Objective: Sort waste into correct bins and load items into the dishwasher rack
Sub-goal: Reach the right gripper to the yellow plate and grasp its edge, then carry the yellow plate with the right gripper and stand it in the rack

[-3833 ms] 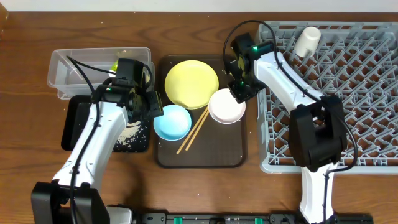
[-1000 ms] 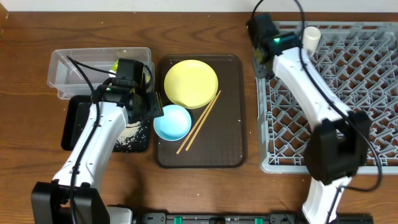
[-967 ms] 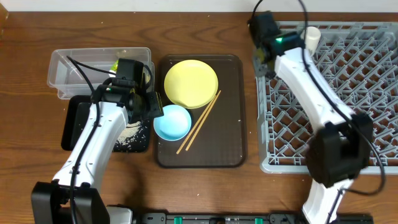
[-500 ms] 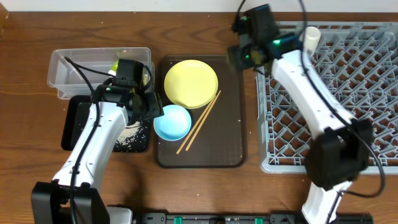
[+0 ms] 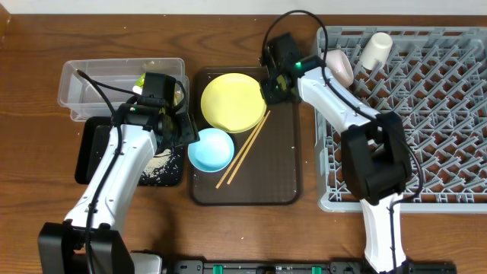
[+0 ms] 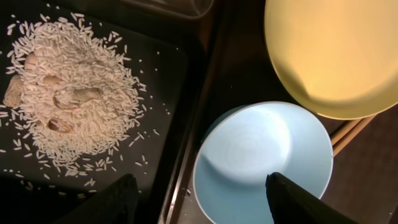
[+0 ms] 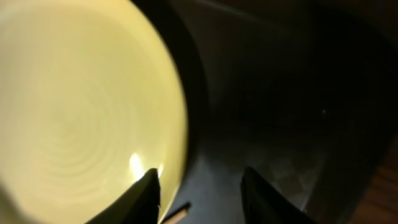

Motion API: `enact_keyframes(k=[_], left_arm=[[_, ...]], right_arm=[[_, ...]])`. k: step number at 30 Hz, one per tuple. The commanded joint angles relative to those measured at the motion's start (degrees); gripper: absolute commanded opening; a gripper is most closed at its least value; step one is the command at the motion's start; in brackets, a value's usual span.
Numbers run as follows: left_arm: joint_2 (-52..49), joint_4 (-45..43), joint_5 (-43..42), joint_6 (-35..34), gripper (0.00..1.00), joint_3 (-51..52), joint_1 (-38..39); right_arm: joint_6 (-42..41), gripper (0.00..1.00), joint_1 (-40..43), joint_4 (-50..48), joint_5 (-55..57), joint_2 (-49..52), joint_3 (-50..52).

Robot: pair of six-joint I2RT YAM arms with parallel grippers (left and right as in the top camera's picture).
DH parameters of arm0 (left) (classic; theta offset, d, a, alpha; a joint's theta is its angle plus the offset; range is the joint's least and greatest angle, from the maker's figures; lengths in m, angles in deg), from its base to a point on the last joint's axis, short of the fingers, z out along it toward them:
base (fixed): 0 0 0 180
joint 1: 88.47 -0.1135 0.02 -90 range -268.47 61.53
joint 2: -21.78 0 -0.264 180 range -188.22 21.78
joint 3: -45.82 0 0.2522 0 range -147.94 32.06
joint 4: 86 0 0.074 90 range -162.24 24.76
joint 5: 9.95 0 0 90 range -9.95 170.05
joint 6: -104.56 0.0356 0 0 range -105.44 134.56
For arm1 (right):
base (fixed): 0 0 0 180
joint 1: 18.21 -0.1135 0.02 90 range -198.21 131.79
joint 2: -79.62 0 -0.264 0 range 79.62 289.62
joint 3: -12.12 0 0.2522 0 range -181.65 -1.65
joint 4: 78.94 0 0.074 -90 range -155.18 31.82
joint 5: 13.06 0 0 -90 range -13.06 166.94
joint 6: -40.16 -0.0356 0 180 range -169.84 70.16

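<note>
The round yellow plate (image 5: 228,103), the light blue bowl (image 5: 211,149) and the wooden chopsticks (image 5: 243,150) lie on the brown tray. My right gripper (image 5: 272,87) is open over the plate's right rim; in the right wrist view its fingers (image 7: 202,196) straddle the edge of the plate (image 7: 81,106). My left gripper (image 5: 179,129) is open, and its fingers (image 6: 199,202) span the left edge of the blue bowl (image 6: 261,162) beside the rice (image 6: 68,106). The white bowl (image 5: 338,67) and the white cup (image 5: 375,49) lean in the grey rack (image 5: 426,114). The wrapper (image 5: 142,80) lies in the clear tub (image 5: 99,84).
The brown serving tray (image 5: 266,175) sits between the black tray (image 5: 95,148) with the rice and the rack. The clear tub stands just behind the black tray. Bare wooden table lies in front and at the far left.
My right arm has swung left from the rack's far left corner down to the plate's right rim. The white bowl now shows leaning in the rack. My left arm has not moved.
</note>
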Motion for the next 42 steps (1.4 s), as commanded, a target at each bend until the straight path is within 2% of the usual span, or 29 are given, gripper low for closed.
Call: enact_keyframes(k=[1,4,8,12,21,28,35,42], left_arm=[[0.63,0.15,0.87,-0.50,0.69,-0.68,-0.24],[0.63,0.15,0.87,-0.50,0.69,-0.68,-0.24],[0.63,0.15,0.87,-0.50,0.69,-0.68,-0.24],[0.63,0.15,0.87,-0.50,0.69,-0.68,-0.24],[0.63,0.15,0.87,-0.50,0.69,-0.68,-0.24],[0.63,0.15,0.87,-0.50,0.70,-0.68,-0.24],[0.63,0.13,0.87,-0.50,0.70,-0.68,-0.24],[0.63,0.02,0.90,-0.50,0.71,-0.68,-0.24]], right_arm=[[-1.77,0.30,-1.14,-0.42,0.42,1.95,0.00],[-1.84,0.19,-1.16,-1.16,0.37,2.12,0.00],[-2.12,0.17,-1.16,-2.01,0.37,2.10,0.00],[-2.69,0.01,-1.16,-1.07,0.37,2.10,0.00],[-3.02,0.01,-0.59,-1.60,0.39,0.59,-0.17],[1.46,0.01,3.04,-0.98,1.81,-10.69,-0.17],[6.01,0.01,7.43,2.58,14.03,-23.23,-0.17],[13.11,0.01,13.57,5.73,31.36,-29.68,-0.17]])
